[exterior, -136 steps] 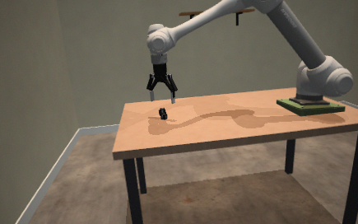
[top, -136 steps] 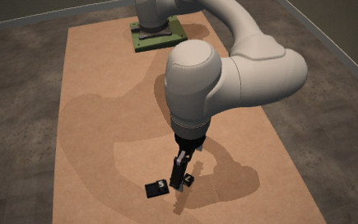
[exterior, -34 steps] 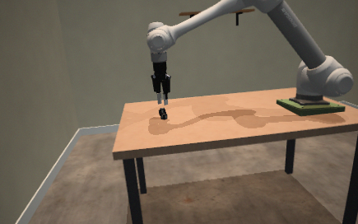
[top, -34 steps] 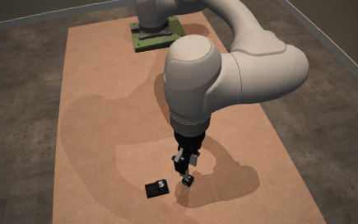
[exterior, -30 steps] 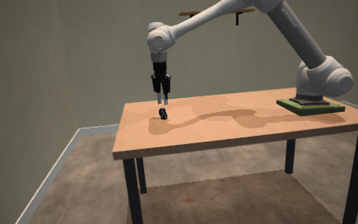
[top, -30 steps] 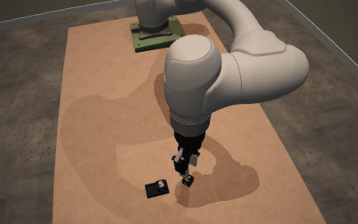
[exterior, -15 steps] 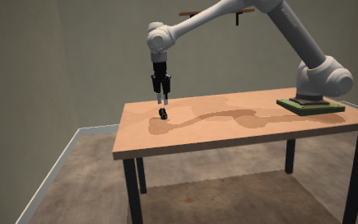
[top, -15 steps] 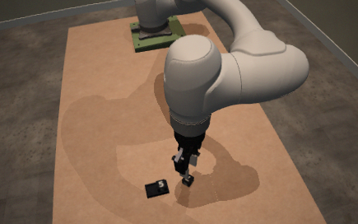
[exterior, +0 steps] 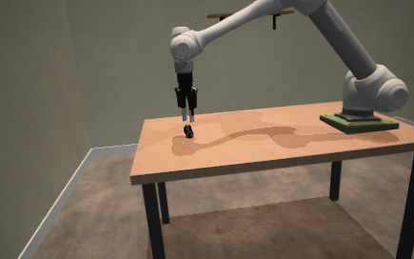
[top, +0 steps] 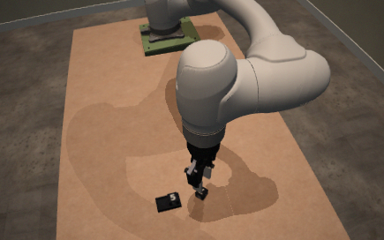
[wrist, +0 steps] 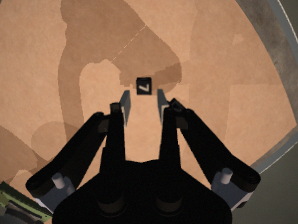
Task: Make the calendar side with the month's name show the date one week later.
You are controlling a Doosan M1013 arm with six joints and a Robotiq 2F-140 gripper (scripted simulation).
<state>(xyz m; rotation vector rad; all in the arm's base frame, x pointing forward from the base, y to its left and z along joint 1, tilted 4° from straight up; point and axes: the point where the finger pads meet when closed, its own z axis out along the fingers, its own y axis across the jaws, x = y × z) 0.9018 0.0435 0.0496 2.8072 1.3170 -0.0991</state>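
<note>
The loose black cube [top: 201, 193] [wrist: 144, 86] lay on the surface [top: 98, 79] [exterior: 263, 148] [wrist: 200, 30], beside the tray [top: 163, 204] with the 5 cube [top: 173, 198], its 7 facing up. Lowering straight down, with the pads kept evenly astride it, looked the sound way to grip without nudging it. Above it hung the tool [top: 202, 181] [exterior: 187, 119] [wrist: 143, 97], partly open, holding nothing and seemingly touching nothing.
</note>
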